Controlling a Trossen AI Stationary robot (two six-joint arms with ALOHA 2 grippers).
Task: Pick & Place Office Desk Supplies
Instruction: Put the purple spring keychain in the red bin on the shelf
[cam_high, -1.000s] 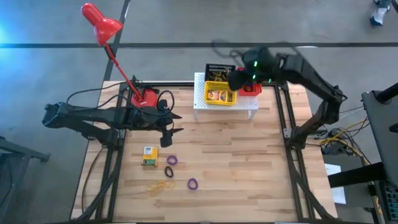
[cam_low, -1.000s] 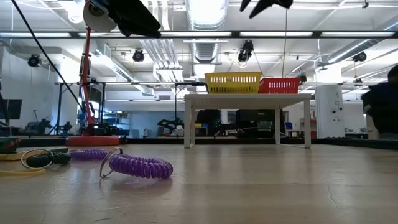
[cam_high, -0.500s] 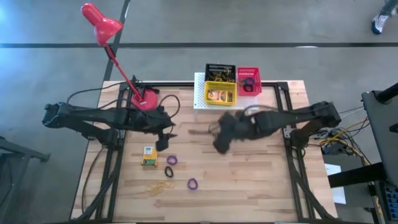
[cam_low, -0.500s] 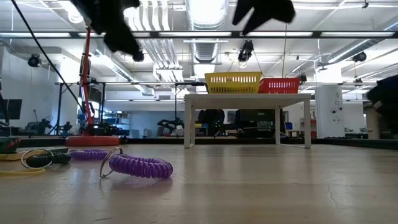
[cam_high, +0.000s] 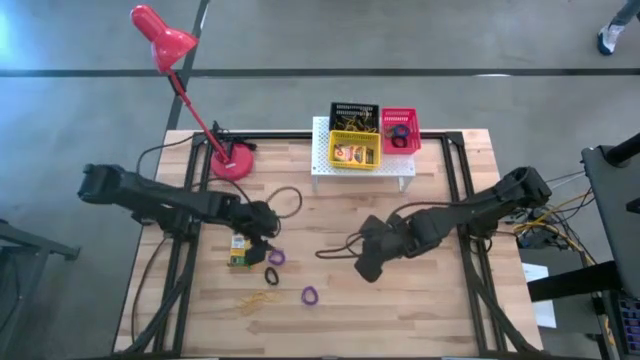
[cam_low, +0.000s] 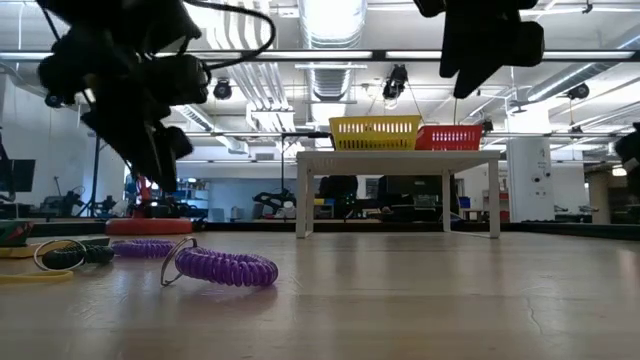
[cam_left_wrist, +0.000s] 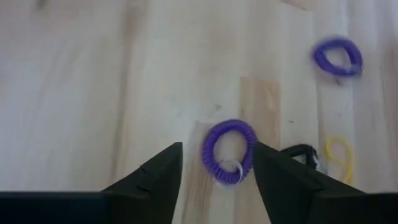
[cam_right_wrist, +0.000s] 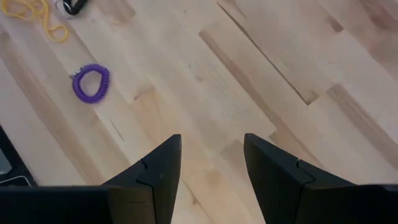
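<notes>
Starting at nine o'clock on the table, the left gripper (cam_high: 262, 228) hangs over the loose supplies, its fingers spread apart and holding nothing. Seen from the left wrist, a purple ring (cam_left_wrist: 228, 151) lies on the wood right between the two fingers (cam_left_wrist: 152, 177), so this looks like the approach to a pick. Just beside it, toward eight o'clock, sits the small card box (cam_high: 239, 251); a black ring (cam_high: 271, 274) lies next to the purple one, with yellow rubber bands (cam_high: 257, 299) and a second purple ring (cam_high: 310, 295) nearer six o'clock.

At the centre, the right gripper (cam_high: 366, 262) hovers over bare wood, fingers also apart and empty.

At twelve o'clock the white stand (cam_high: 322, 160) carries the yellow tray (cam_high: 355, 152), black tray (cam_high: 353, 110) and red tray (cam_high: 400, 130), which already hold items.

The next move likely calls for the left gripper to drop straight down, close on the ring's coil, then carry it to a tray.
</notes>
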